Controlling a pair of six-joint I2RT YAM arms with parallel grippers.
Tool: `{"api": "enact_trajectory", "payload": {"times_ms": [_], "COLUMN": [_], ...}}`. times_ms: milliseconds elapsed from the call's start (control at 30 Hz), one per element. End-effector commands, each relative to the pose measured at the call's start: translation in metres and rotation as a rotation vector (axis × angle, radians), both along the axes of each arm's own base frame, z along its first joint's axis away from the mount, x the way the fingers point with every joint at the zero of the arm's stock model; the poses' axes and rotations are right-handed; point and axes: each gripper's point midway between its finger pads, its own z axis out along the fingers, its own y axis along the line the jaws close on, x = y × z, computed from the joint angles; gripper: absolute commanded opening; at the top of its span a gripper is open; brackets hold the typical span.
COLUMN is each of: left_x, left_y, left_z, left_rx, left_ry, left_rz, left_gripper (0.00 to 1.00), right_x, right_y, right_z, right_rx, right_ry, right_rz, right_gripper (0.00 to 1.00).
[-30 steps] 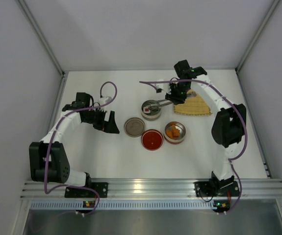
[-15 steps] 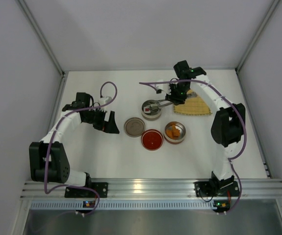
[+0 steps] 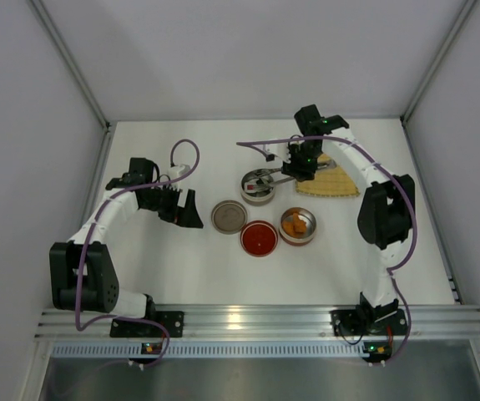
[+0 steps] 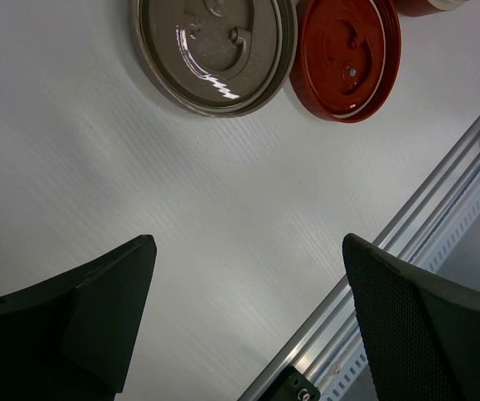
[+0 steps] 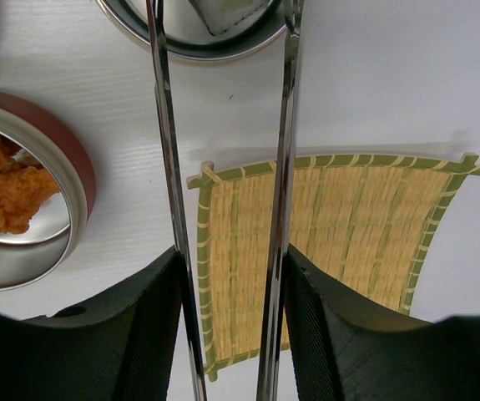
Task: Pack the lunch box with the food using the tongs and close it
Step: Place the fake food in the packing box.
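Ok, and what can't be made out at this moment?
- Tongs tips: cut off by the top edge in the right wrist view; too small in the top view.
- Contents of the far tin: cropped by the same edge; tiny and partly under the tongs from the top.
- Fried pieces: left edge crops them; count unclear.
- Left wrist view: grey lid and red lid show; tins cut off by its top edge.

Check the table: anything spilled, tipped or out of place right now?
Nothing stands out. The fried pieces sit inside their upright tin. The grey lid and red lid lie flat on the table, as does the yellow mat. The right gripper holds the tongs, both arms straight.
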Motion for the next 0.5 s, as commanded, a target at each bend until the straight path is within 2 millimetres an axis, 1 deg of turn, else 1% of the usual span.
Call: {"api": "enact_trajectory", "payload": {"times_ms": [0,133,267,333,467], "left_x": [0.003,0.003,0.003,0.002,0.001], "left_y": [-0.001,-0.001,-0.001,-0.002,-0.002], "left_z": [0.000,-0.001,0.001,0.002,0.008], "left_rx": [-0.009,-0.009,-0.013,-0.014,-0.022], "left_ry": [-0.026,-0.020,-0.026,-0.027,-0.042], "left_rz": [-0.022,-0.023,-0.025,-0.024,-0.027], "left_gripper": [0.98,0.98,0.98,0.98,0.98], "right_x": [0.015,0.013,0.012,0.011,0.007], "right_y": [0.001,0.001,0.001,0.005,0.014], "right_z": [0.017,0.020,0.029,0.037,0.063], "right_rx": [0.018,0.021,0.035,0.064,0.147], "right_ry": [-0.060,-0.062,-0.078,-0.085,-0.103], "right_rz": [0.005,0.005,0.005,0.008,-0.007], "right_gripper": [0.48,0.50,0.50,0.50,0.49]}}
